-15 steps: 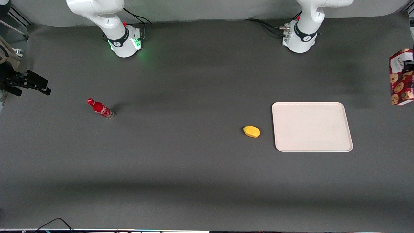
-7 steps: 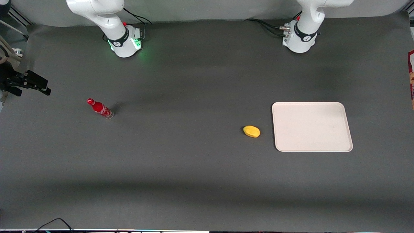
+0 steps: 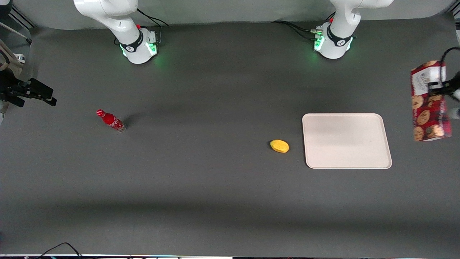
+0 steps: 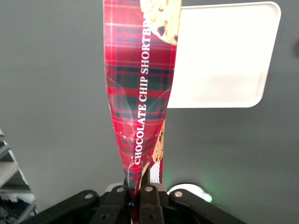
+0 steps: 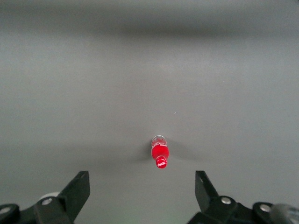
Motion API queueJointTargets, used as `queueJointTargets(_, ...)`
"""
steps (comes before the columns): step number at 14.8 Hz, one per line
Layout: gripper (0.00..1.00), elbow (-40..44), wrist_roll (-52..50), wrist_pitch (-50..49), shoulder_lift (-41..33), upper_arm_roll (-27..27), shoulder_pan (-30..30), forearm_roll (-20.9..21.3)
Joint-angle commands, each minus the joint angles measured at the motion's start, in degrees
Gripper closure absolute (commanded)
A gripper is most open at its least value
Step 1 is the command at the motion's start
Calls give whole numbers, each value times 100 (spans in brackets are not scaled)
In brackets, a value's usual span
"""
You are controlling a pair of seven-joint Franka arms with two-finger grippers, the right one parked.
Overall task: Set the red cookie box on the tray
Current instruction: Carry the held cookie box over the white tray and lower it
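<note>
Clearly mid-carry: the gripper is clamped on the red cookie box, held aloft beside the tray; next it needs moving over it and lowering.

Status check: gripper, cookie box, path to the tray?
Gripper shut on red cookie box, aloft at working arm's table end. Tray bare. Yellow fruit beside tray, off the path.
</note>
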Motion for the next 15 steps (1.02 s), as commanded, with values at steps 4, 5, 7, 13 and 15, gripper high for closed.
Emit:
queueJointTargets(4,100,-57,-779,853,1526,-99,150,-381)
queueJointTargets(5,100,-267,-762,1195,1632,59,150,-407)
queueJointTargets(7,100,-968,-674,1977,1608,253,150,-495)
queueJointTargets(13,100,-2676,-129,3560,1062,394,150,-495)
queueJointTargets(15,100,-2940,-76,4096,1088,394,141,-495)
